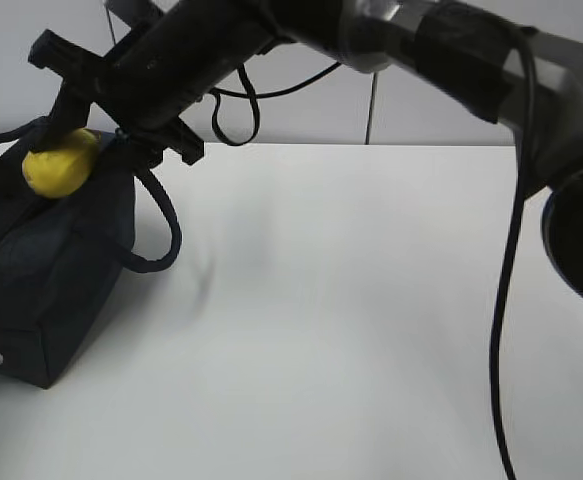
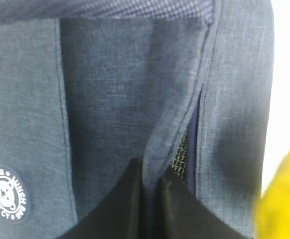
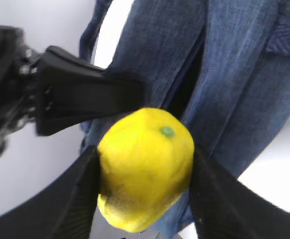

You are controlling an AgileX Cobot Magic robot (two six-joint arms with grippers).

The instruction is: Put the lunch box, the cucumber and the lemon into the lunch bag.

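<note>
Looming across the top of the exterior view, the right arm reached over the white desk (image 1: 371,300) toward the lunch bag (image 1: 51,290) at the left edge, its right hand (image 1: 76,160) gripping the lemon (image 1: 59,162) just above the bag's top, between the loop handles; neither the lunch box nor the cucumber could be seen on the desk, and whether they already lay inside could not be told. Seen from the left wrist, the left hand (image 2: 152,191) was clenched on a fold of the navy fabric beside the zipper, apparently holding the mouth of the bag apart, with the round white logo (image 2: 6,194) at lower left and a yellow blur of lemon at the right edge. From the right wrist, the lemon (image 3: 145,167) sat squarely between the two dark fingers (image 3: 75,199) of the right hand (image 3: 145,174), its green stem scar facing the camera, the bag's dark slit directly beyond it and the left hand (image 3: 85,94) just beside it. Doing the step well likely meant centring the lemon over that narrow gap, lowering it past the fabric lip before letting go, and keeping the left hand's pull steady so the opening did not fold shut or deflect the fruit onto the desk.
</note>
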